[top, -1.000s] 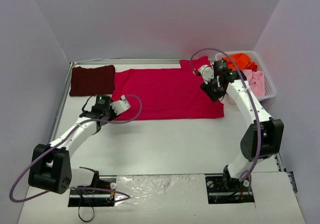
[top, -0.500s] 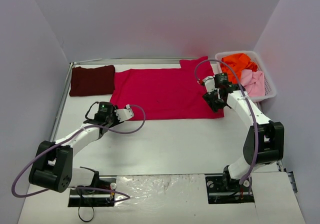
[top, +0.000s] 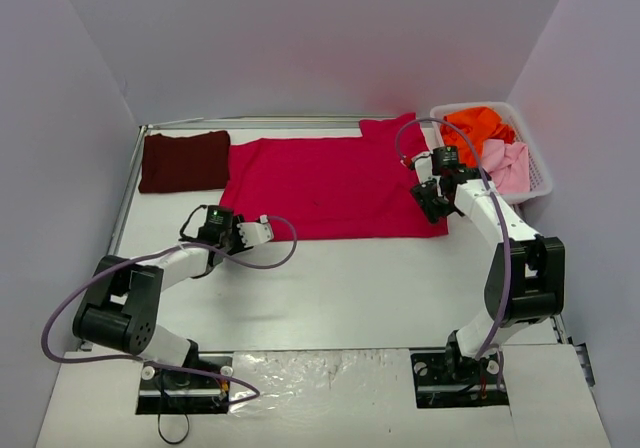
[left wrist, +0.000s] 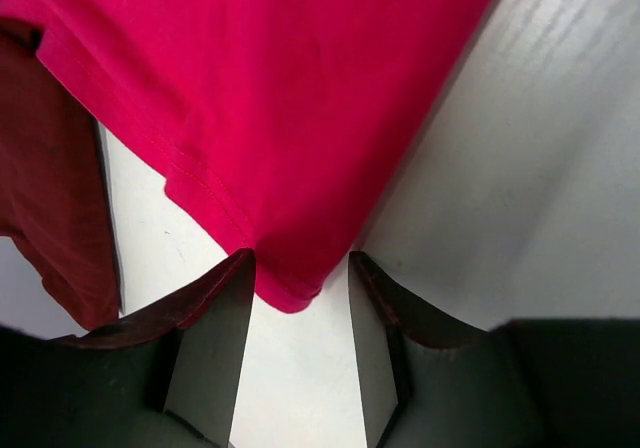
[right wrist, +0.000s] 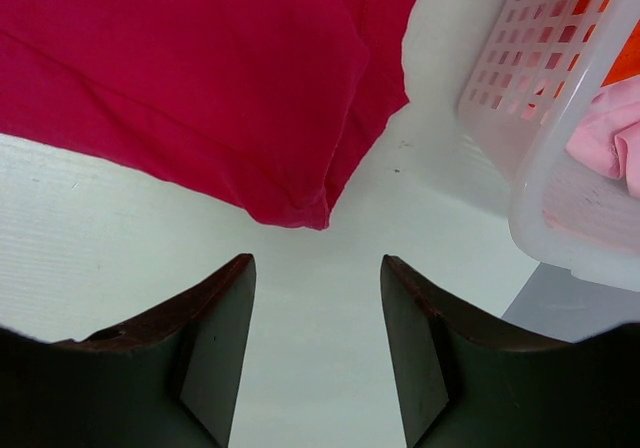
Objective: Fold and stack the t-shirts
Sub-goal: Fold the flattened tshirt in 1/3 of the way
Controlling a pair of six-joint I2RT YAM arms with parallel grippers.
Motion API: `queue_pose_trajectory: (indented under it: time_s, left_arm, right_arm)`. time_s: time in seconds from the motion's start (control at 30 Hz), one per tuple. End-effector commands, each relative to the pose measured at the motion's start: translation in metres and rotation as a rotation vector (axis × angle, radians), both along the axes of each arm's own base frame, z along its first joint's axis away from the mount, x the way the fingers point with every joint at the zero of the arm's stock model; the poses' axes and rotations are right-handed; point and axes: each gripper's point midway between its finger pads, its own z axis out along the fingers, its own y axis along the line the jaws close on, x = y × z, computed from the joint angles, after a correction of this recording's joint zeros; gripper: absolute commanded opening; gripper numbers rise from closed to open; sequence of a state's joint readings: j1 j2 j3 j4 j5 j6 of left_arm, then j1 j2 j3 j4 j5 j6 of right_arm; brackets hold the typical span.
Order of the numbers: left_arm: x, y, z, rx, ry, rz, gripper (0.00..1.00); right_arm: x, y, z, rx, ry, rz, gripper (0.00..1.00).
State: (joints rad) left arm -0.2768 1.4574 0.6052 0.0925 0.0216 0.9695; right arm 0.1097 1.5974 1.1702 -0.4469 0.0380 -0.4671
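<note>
On the far half of the table (top: 330,288), the crimson t-shirt (top: 330,186) lies spread flat, with its long axis running left to right. The maroon t-shirt (top: 184,160) sits at its left end and the basket (top: 540,183) near its right.

Left gripper (left wrist: 300,260): fingers parted and empty. The shirt's near-left corner lies in line between them, and contact cannot be made out.

Right gripper (right wrist: 317,265): fingers parted and empty. The near-right corner lies just ahead, slightly left of centre and clear of both fingers.

Each arm stands nearest its own corner, so the likely next move is a paired pinch along the near hem.
</note>
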Motion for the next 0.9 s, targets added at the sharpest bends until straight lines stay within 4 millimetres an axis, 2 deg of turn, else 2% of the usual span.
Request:
queue_pose_trajectory:
  time_s: [0.0,0.2,0.27,0.43,0.47,0.67,0.87]
  left_arm:
    - [0.009,-0.003,0.000,0.006,-0.040,-0.008,0.41]
    - [0.014,0.002,-0.010,0.041,-0.024,0.019,0.41]
    - [0.014,0.003,-0.012,0.050,-0.008,0.026,0.38]
    - [0.006,0.000,-0.011,0.047,0.061,0.005,0.08]
    - [0.004,0.001,-0.011,0.047,0.068,0.004,0.06]
    - [-0.004,0.001,0.001,0.023,0.083,0.026,0.02]
    - [-0.003,0.000,0.009,-0.001,0.081,0.053,0.02]
  right_arm:
    - [-0.001,-0.004,-0.001,-0.006,0.006,-0.021,0.49]
    - [-0.003,-0.003,-0.004,-0.004,0.017,-0.016,0.49]
    - [-0.004,-0.002,-0.005,-0.004,0.022,-0.012,0.49]
    - [-0.011,-0.003,0.000,-0.008,0.032,0.012,0.49]
    - [-0.015,-0.003,0.001,-0.013,0.048,0.019,0.49]
    - [-0.036,-0.010,0.000,-0.037,0.117,0.023,0.50]
    - [-0.046,-0.021,-0.018,-0.018,0.187,0.019,0.50]
